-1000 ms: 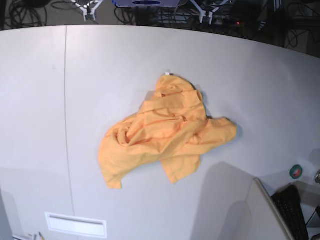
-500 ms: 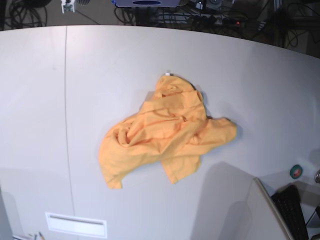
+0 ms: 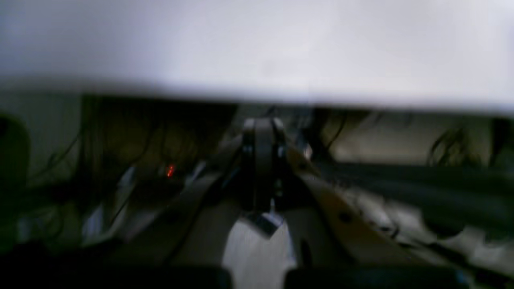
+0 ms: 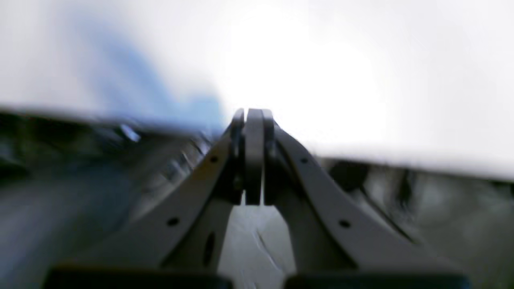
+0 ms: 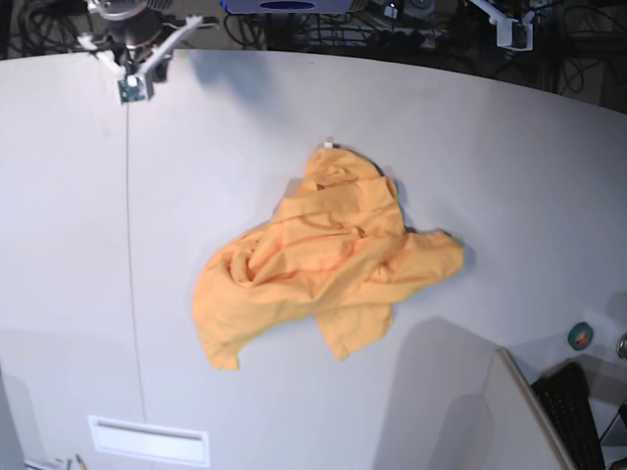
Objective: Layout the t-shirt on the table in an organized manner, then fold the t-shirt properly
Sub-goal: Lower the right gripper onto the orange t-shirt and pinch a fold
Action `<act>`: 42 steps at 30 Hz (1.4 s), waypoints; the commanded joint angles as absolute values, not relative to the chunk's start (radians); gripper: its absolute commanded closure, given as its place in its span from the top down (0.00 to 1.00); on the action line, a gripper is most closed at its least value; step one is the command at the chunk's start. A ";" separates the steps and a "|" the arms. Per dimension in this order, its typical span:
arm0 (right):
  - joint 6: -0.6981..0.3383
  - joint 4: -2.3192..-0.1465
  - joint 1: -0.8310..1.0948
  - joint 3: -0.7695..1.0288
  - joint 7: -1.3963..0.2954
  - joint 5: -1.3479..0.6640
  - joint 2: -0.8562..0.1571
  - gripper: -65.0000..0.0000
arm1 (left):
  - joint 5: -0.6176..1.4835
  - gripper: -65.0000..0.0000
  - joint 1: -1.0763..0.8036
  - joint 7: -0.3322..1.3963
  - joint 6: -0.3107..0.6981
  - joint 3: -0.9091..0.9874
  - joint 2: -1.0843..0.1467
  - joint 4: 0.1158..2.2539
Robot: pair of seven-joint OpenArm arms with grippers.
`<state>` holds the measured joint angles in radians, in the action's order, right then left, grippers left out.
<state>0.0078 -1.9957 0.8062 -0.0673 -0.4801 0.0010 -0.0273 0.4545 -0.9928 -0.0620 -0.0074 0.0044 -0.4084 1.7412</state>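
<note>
In the base view, the orange t-shirt [image 5: 328,264] is seen crumpled near the middle of the table [image 5: 509,157], its long axis running diagonally from the lower left to a white tag at its far end. The right gripper [image 5: 132,88] is seen at the far left edge, the left gripper [image 5: 511,34] at the far right edge, both well apart from the shirt.

In the left wrist view, blurred, the left gripper [image 3: 261,160] is shown closed and empty; no shirt is shown.

In the right wrist view, the right gripper [image 4: 253,156] is likewise shown closed on nothing.
</note>
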 commanded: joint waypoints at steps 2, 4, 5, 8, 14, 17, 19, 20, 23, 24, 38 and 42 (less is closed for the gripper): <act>0.007 -2.009 0.759 -0.131 -0.472 -0.001 -0.030 0.00 | 0.458 0.00 -0.975 -0.081 -0.007 0.004 -0.412 1.787; 0.007 -2.006 0.705 -0.206 -0.472 0.001 -0.030 0.00 | 0.461 0.00 -0.934 -0.081 -0.008 0.004 -0.412 1.785; 0.007 -2.006 0.674 -0.242 -0.472 0.002 -0.030 0.00 | 0.461 0.00 -0.911 -0.081 -0.008 0.004 -0.409 1.781; 0.007 -1.998 0.585 -0.314 -0.473 0.002 -0.030 0.00 | 0.475 0.00 -0.866 -0.081 -0.008 0.047 -0.389 1.751; 0.007 -1.923 0.404 -0.407 -0.556 -0.001 -0.025 0.33 | 0.527 0.51 -0.786 -0.081 -0.008 0.168 -0.321 1.741; 0.007 -1.882 0.325 -0.464 -0.615 -0.002 -0.024 0.65 | 0.530 0.52 -0.754 -0.081 -0.008 0.183 -0.325 1.718; 0.007 -1.848 0.272 -0.509 -0.618 -0.002 -0.024 0.67 | 0.530 0.52 -0.730 -0.081 -0.008 0.185 -0.325 1.684; 0.007 -1.827 0.245 -0.529 -0.618 -0.002 -0.024 0.67 | 0.530 0.52 -0.717 -0.081 -0.008 0.185 -0.326 1.666; 0.010 -1.745 0.171 -0.596 -0.618 -0.002 -0.007 0.67 | 0.532 0.52 -0.691 -0.081 -0.008 0.185 -0.326 1.615; 0.010 -1.716 0.153 -0.624 -0.619 -0.001 0.010 0.67 | 0.533 0.52 -0.690 -0.081 -0.008 0.193 -0.326 1.601; 0.203 -1.205 -0.097 -0.875 -0.476 -0.002 0.133 0.62 | 0.535 0.52 -0.719 -0.079 -0.005 0.412 -0.306 1.535; 0.214 -1.176 -0.114 -0.885 -0.452 -0.002 0.134 0.62 | 0.535 0.52 -0.719 -0.079 -0.005 0.410 -0.294 1.534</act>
